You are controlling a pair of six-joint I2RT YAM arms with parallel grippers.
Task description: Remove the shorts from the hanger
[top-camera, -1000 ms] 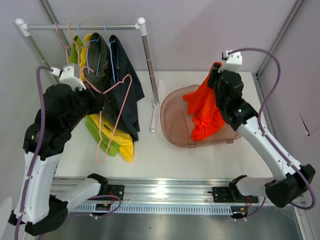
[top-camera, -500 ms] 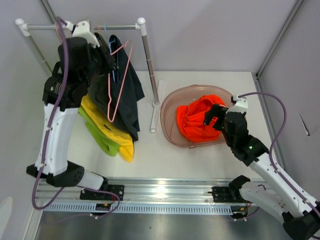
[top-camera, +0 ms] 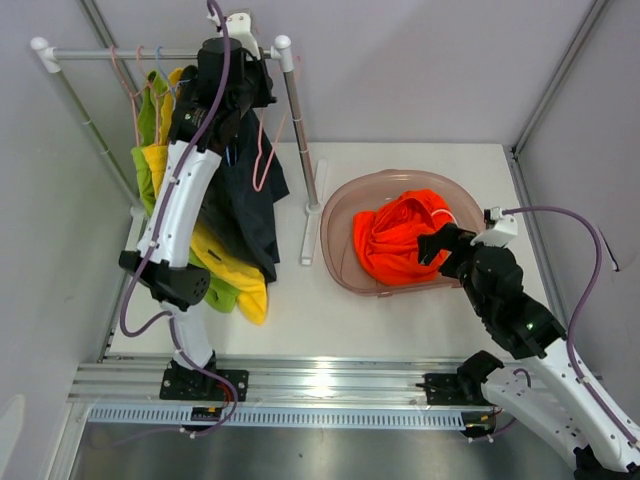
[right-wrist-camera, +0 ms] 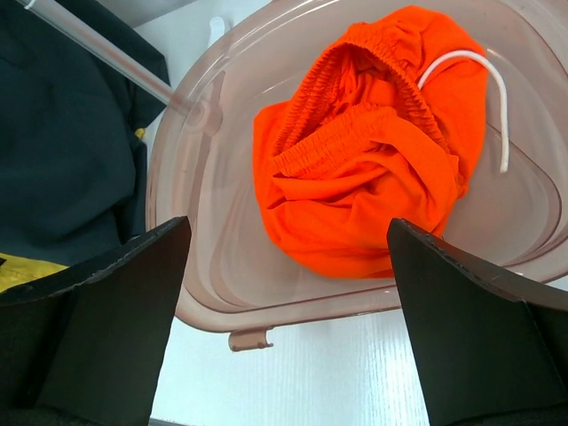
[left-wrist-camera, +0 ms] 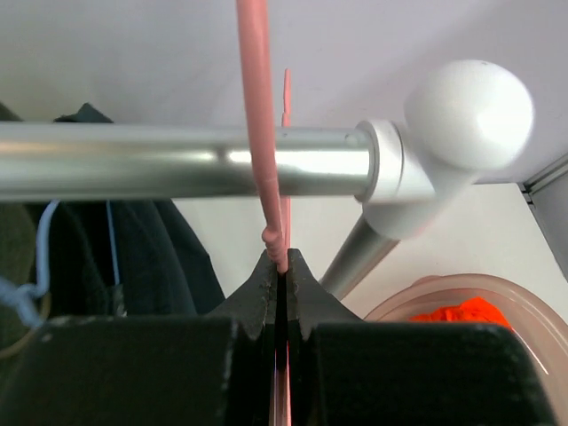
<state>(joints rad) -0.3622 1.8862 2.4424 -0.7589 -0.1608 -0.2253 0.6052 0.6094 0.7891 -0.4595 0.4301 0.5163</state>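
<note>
"Pink wire that thin worries me. The left gripper (left-wrist-camera: 280,266) has its fingers pressed together on the bare hanger (left-wrist-camera: 256,106), right at the rail (left-wrist-camera: 133,161) and close to the end knob (left-wrist-camera: 470,114)."

"What could go wrong?"

"If it lets go before the hook sits over the rail, I reckon the hanger drops onto the black shorts (top-camera: 255,190) or the table (top-camera: 400,320). The left arm (top-camera: 185,190) also lies across the hanging clothes and could drag a pair down."

"And the other side?"

"The right gripper (right-wrist-camera: 288,226) is spread wide above the orange shorts (right-wrist-camera: 355,177), holding nothing. They lie bunched in the tub (right-wrist-camera: 191,266), off any hanger."

"Count them."

"One orange, one black, one yellow pair (top-camera: 250,300), one lime green pair (top-camera: 148,115). A dark grey-green patch (left-wrist-camera: 13,266) may be a fifth. One tub, one rack (top-camera: 295,130), one bare hanger in the grip. The hooks (top-camera: 140,55) on the rail are too fine to count."
</note>
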